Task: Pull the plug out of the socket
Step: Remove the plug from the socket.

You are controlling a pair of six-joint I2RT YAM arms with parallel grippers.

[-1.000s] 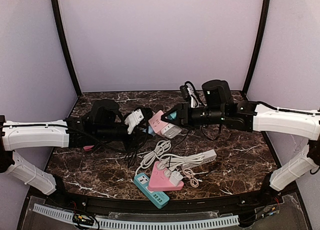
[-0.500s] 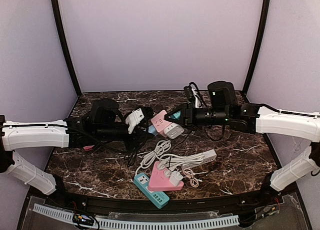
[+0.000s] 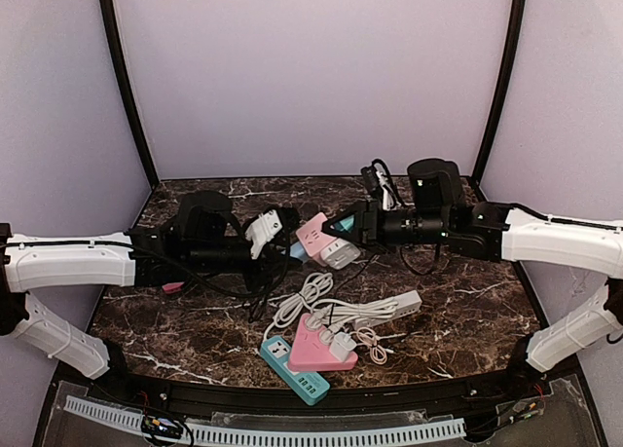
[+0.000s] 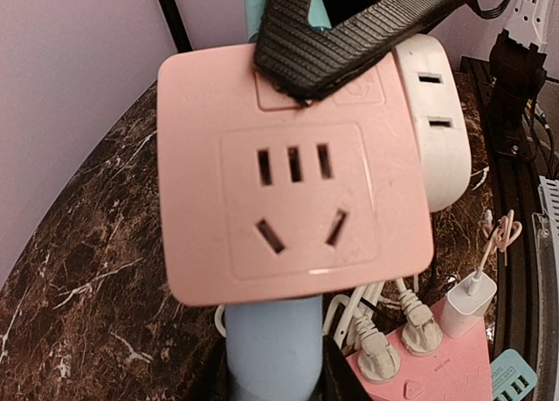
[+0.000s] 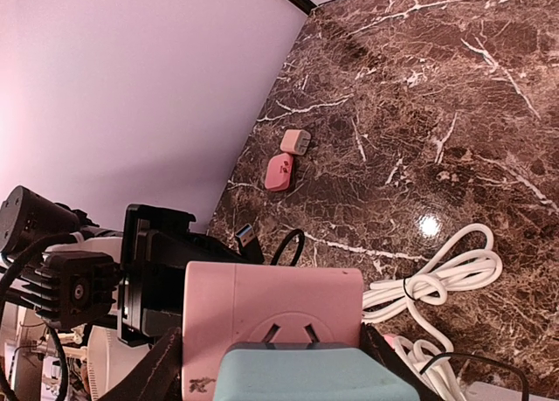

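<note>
The pink socket cube [image 3: 311,235] hangs above the table between the two arms, and my right gripper [image 3: 338,230] is shut on it from the right. In the right wrist view the cube [image 5: 262,300] sits in that gripper [image 5: 297,366]. In the left wrist view its face [image 4: 288,174] fills the frame, with a white adapter [image 4: 432,113] on its right side. A black USB plug [image 5: 244,236] with a blue tongue sticks out of my left gripper [image 3: 279,235], clear of the cube. One pale blue left finger [image 4: 271,349] shows under the cube; the grip itself is hidden.
Below the arms lie a pink triangular power strip [image 3: 316,350] with white plugs in it, a teal strip [image 3: 292,367], a white strip [image 3: 389,306] and coiled white cable [image 3: 302,296]. Black cables hang under the left gripper. Two small pink adapters [image 5: 279,169] lie far left.
My right gripper has drawn back a little to the right with the pink socket cube, widening the gap to the left gripper. The left arm has stayed put.
</note>
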